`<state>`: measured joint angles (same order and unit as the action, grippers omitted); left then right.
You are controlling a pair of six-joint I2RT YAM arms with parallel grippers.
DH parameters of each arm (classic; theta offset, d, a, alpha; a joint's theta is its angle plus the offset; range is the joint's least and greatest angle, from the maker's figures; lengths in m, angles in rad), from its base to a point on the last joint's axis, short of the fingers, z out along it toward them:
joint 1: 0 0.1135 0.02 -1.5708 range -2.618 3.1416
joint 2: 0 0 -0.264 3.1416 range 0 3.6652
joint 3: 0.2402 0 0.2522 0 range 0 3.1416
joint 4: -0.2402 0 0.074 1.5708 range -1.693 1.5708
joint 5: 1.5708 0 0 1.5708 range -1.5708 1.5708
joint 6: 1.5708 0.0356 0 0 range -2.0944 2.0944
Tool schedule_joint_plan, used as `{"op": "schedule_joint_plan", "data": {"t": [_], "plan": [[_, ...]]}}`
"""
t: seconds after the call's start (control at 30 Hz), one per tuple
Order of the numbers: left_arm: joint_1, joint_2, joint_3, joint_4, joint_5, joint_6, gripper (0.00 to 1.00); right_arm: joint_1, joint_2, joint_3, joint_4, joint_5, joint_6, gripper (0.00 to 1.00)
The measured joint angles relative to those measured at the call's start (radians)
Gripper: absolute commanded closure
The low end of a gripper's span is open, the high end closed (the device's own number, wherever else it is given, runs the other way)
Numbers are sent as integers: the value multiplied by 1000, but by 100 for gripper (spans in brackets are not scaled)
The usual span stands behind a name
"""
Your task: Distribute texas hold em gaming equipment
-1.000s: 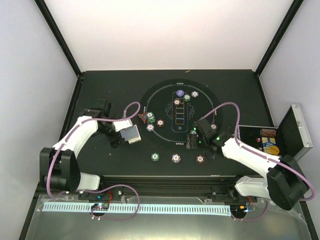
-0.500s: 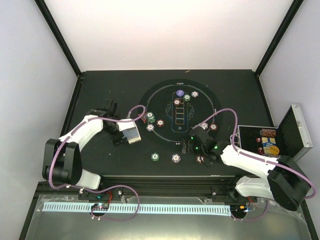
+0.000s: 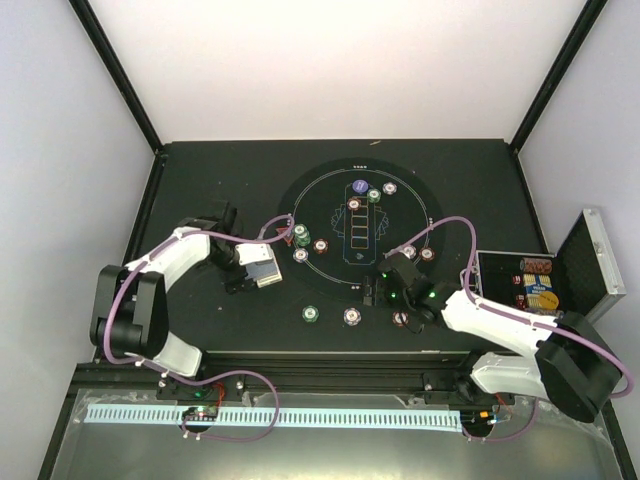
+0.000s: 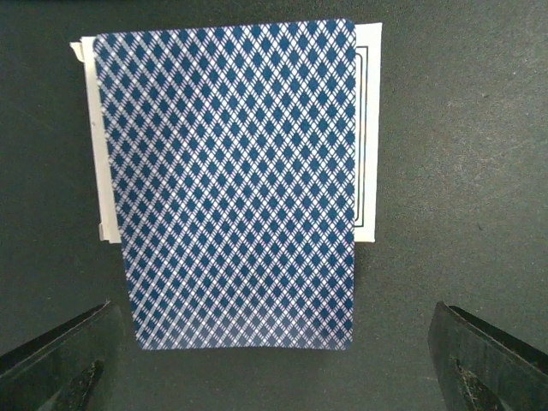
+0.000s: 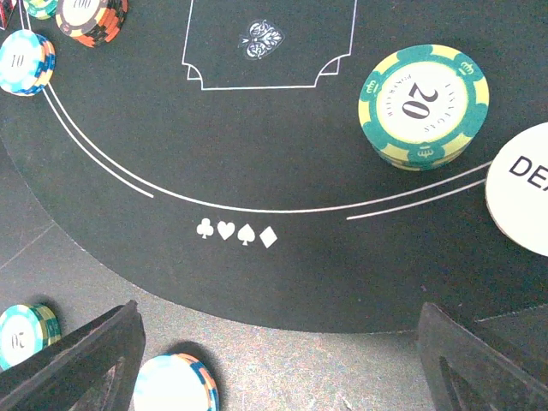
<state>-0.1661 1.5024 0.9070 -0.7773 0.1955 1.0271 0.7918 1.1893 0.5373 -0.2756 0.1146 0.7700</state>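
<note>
left gripper: jaws apart, card deck just ahead, presumably stacked for dealing. right gripper: jaws apart, pale chip outside them, ungripped.

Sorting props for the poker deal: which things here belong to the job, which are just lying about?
Job: blue-backed playing cards, green 20 chips, blue 10 chip, white dealer button.
Lying about: open aluminium case, yellow-blue box inside it.

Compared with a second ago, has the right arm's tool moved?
Yes. The right tool has slid toward the near edge of the black table, closer to the unmoved purple-white round poker chip.
</note>
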Motion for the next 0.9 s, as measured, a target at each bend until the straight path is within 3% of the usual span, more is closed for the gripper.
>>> {"op": "schedule_joint_plan", "data": {"t": [0.9], "plan": [[0,86,22,32,-5,10,1,1,42,0,5,-13,15,18]]}}
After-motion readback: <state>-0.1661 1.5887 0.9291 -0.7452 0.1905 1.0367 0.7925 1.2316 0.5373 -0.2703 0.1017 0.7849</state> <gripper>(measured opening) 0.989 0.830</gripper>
